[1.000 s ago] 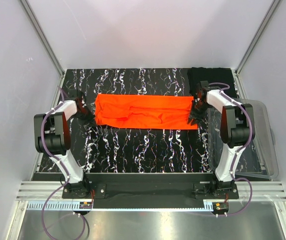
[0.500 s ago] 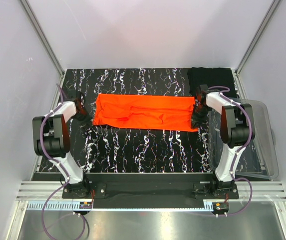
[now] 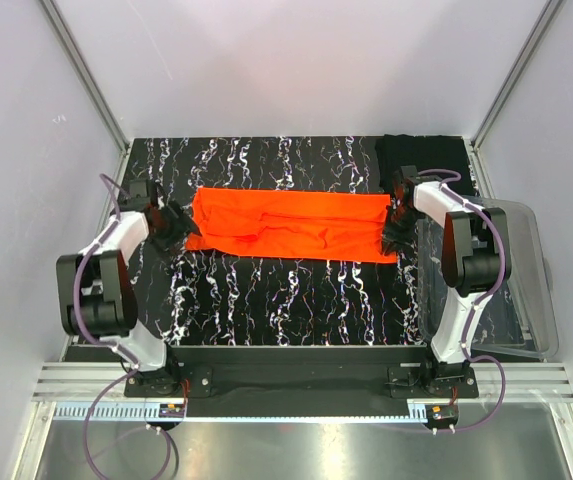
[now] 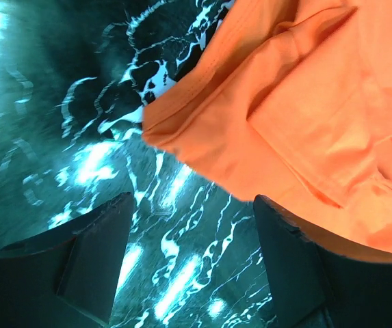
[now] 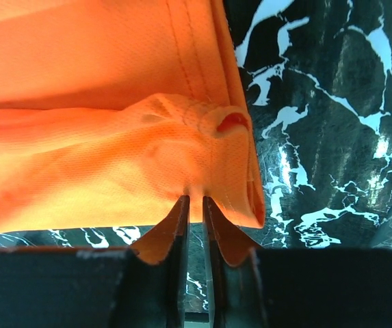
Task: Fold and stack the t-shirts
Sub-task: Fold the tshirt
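The orange-red t-shirt (image 3: pixel 291 225) lies as a long flat strip across the middle of the table. My left gripper (image 3: pixel 174 232) is at its left end, open, and the cloth's corner (image 4: pixel 305 102) lies just beyond the left gripper (image 4: pixel 192 205) with only table between the fingers. My right gripper (image 3: pixel 391 228) is at the strip's right end. In the right wrist view the right gripper (image 5: pixel 195 200) is shut on the hem of the orange-red t-shirt (image 5: pixel 100 137), which puckers at the tips. The black t-shirt (image 3: pixel 421 152) lies bunched at the back right corner.
A clear plastic bin (image 3: pixel 521 300) stands on the right part of the table, jutting over its edge, beside the right arm. The black marbled table (image 3: pixel 286 290) ends at white walls on the left, back and right.
My left gripper has opened and let go of the shirt's left end, and the left arm's elbow has swung down and outward. The right gripper stays at the right end.
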Controlling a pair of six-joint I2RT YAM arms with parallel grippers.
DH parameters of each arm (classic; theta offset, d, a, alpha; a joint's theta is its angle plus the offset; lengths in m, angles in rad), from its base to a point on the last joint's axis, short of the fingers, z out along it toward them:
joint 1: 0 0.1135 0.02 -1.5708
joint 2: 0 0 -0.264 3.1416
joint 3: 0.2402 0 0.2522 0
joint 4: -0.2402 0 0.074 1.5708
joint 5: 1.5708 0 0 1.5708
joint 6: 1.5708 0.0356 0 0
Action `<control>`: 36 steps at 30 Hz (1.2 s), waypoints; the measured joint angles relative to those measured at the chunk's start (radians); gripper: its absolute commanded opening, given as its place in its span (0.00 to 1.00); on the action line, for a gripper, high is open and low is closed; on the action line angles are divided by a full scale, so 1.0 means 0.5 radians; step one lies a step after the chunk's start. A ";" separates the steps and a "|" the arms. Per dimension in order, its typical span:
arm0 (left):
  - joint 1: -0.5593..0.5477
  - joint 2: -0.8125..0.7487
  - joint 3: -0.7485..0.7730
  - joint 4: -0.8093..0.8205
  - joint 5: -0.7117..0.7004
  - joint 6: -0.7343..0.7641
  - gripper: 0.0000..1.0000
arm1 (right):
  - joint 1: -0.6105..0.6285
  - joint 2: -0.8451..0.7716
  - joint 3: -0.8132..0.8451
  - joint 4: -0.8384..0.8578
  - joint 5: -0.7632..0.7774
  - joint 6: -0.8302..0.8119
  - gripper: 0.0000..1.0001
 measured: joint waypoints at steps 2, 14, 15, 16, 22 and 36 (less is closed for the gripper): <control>-0.001 0.107 0.001 0.040 0.043 -0.029 0.76 | 0.000 0.000 0.012 -0.001 -0.003 0.000 0.19; 0.006 0.453 0.124 0.083 0.076 -0.114 0.00 | 0.000 0.011 0.015 -0.002 -0.011 0.000 0.19; 0.006 0.484 0.144 0.085 0.076 -0.092 0.00 | 0.000 0.014 0.015 -0.001 -0.010 -0.001 0.18; 0.008 0.495 0.164 0.083 0.074 -0.075 0.00 | 0.000 0.018 0.015 -0.001 -0.004 -0.001 0.17; 0.029 0.520 0.224 0.092 -0.025 0.042 0.00 | 0.000 0.063 0.017 -0.002 0.020 0.001 0.14; 0.042 0.098 0.147 -0.036 -0.256 0.138 0.55 | 0.000 -0.026 0.061 -0.078 -0.078 0.010 0.30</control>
